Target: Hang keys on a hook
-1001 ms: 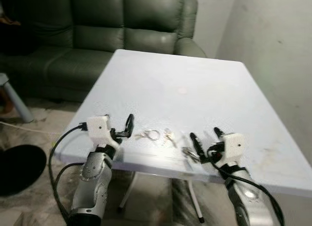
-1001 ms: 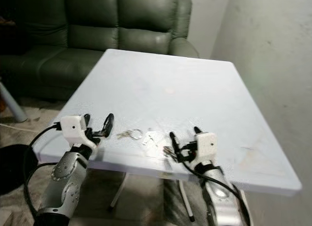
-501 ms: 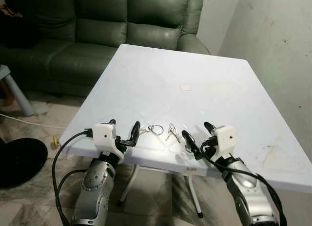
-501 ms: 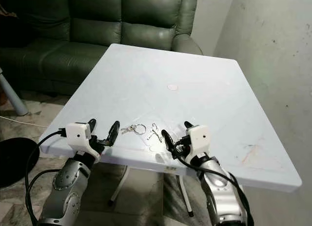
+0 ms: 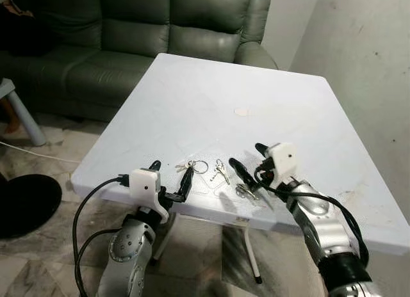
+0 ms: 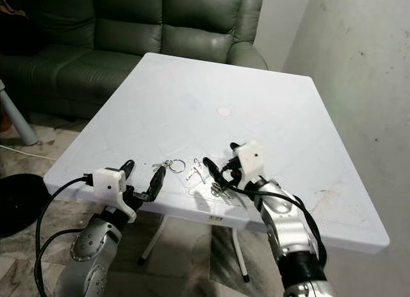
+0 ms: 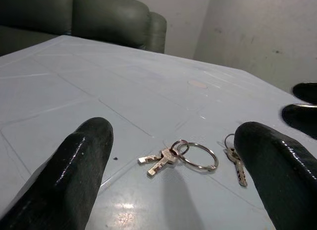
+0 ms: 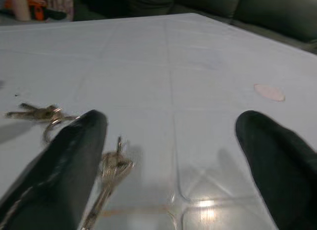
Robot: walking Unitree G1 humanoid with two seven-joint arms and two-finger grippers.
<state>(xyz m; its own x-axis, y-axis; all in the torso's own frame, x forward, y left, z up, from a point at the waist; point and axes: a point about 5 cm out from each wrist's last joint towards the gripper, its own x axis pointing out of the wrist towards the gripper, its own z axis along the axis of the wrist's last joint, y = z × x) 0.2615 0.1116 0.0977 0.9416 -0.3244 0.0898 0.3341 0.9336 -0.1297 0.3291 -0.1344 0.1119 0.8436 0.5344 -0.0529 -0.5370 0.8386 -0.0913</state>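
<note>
Three small lots of silver keys lie near the front edge of the white table (image 5: 211, 105): two keys on a ring (image 5: 194, 166), two keys on a small ring (image 5: 221, 171), and a bunch (image 5: 245, 191). My left gripper (image 5: 170, 175) is open at the table's edge, just short of the ringed keys (image 7: 178, 155). My right gripper (image 5: 246, 156) is open above the table, right of the keys on the small ring and over the bunch (image 8: 111, 168). Nothing sits between either pair of fingers.
A dark green sofa (image 5: 141, 34) stands behind the table. A pale wall (image 5: 365, 66) runs along the right. A small pale round mark (image 5: 242, 111) is on the table's middle. A black round object (image 5: 25, 204) and a white cable (image 5: 38, 153) lie on the floor at left.
The camera has shifted. My right gripper has moved forward over the table, up beside the keys on the small ring. My left gripper has edged closer to the ringed keys. The keys have not moved.
</note>
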